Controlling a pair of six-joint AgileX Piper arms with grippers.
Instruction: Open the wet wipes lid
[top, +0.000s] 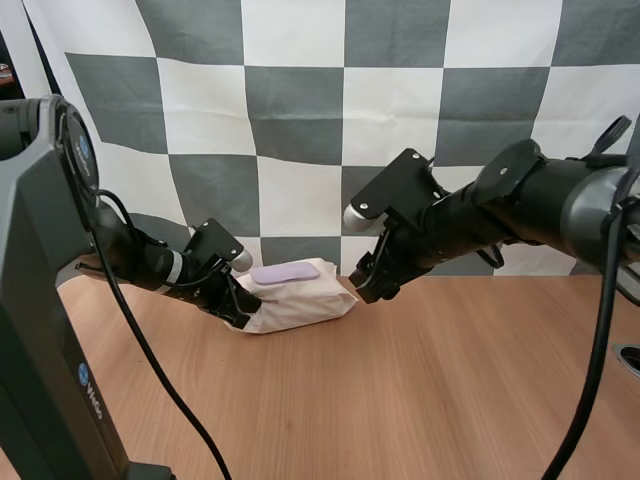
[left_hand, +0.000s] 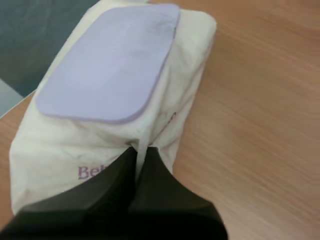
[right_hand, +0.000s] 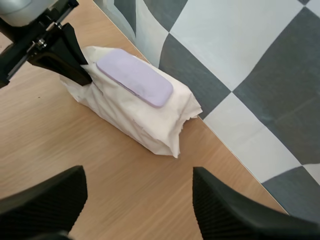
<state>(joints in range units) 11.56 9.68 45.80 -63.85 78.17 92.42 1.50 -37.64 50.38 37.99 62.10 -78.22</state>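
A cream pack of wet wipes lies on the wooden table near the backdrop, its lavender lid flat and closed on top. My left gripper is at the pack's left end, shut on a thin fold of the wrapper. In the left wrist view the two fingers lie together with a sliver of the pack pinched between them, just short of the lid. My right gripper hovers open by the pack's right end. Its fingers stand wide apart, a little way from the pack and lid.
The wooden table stretches bare in front of and to the right of the pack. My left arm's black base column stands at the near left. A round dark hole sits at the table's right edge.
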